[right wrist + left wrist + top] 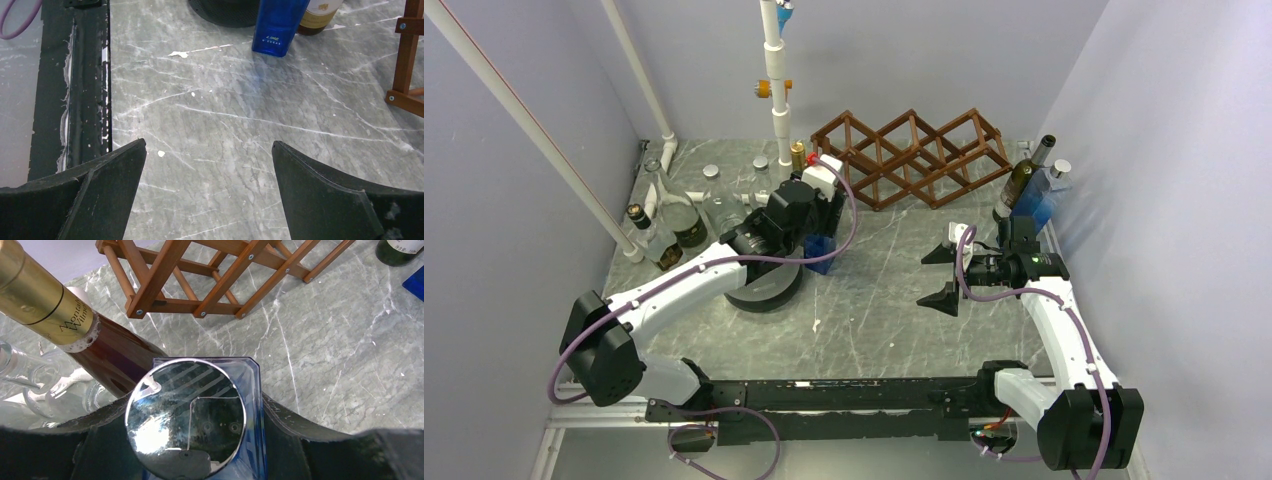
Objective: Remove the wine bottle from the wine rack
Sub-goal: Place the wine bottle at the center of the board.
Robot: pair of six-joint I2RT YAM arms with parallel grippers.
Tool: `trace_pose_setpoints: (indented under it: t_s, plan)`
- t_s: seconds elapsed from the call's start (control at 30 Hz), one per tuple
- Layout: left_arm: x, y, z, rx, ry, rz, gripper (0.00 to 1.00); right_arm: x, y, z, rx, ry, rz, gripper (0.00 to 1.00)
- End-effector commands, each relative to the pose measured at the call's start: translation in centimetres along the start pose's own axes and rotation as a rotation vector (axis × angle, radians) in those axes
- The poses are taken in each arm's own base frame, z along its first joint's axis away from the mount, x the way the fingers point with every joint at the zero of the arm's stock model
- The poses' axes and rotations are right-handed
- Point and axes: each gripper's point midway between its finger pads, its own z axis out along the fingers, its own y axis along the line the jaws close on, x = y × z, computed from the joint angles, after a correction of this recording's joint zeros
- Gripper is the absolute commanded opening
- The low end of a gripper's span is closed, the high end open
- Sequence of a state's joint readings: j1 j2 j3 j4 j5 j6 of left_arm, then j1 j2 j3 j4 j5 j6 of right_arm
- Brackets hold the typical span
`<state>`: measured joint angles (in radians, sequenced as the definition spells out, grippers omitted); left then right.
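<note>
The brown wooden wine rack (pixel 914 155) stands at the back of the marble table, and no bottle shows in its diamond cells. In the left wrist view the wine rack (pixel 215 275) lies just ahead. My left gripper (pixel 821 250) is shut on a blue square bottle (pixel 250 390) with a chrome cap (pixel 185 420), a finger pressed on each side. In the right wrist view that blue bottle (pixel 280 25) stands upright on the table. A brown wine bottle (pixel 115 352) with gold foil stands right beside it. My right gripper (pixel 927 280) hangs open over bare marble, with nothing between the fingers.
A dark green bottle (pixel 1021 185) and a blue bottle (pixel 1046 195) stand against the right wall. Several clear and dark bottles (pixel 669 215) crowd the back left. A white pipe post (pixel 779 90) rises left of the rack. A black round disc (pixel 764 290) lies under my left arm.
</note>
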<state>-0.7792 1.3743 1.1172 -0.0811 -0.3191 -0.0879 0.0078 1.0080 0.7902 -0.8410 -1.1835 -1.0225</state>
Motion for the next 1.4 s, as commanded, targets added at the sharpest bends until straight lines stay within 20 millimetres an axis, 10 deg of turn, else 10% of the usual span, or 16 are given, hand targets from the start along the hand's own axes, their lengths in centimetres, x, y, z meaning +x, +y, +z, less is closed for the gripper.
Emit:
trace_pose_setpoints:
  t_s: [0.0, 0.63, 1.37]
  plan:
    - [-7.4, 0.4, -1.0, -0.01, -0.205, -0.059, 0.35, -0.7, -0.3, 0.0, -0.001, -0.025, -0.051, 1.0]
    - [-9.0, 0.7, -2.9, 0.006, -0.239, -0.062, 0.87, -0.7, -0.3, -0.1, 0.0, -0.023, -0.051, 1.0]
    - [-13.1, 1.3, -8.6, 0.075, -0.371, -0.067, 0.99, -0.5, -0.8, -0.5, 0.026, -0.024, -0.044, 1.0]
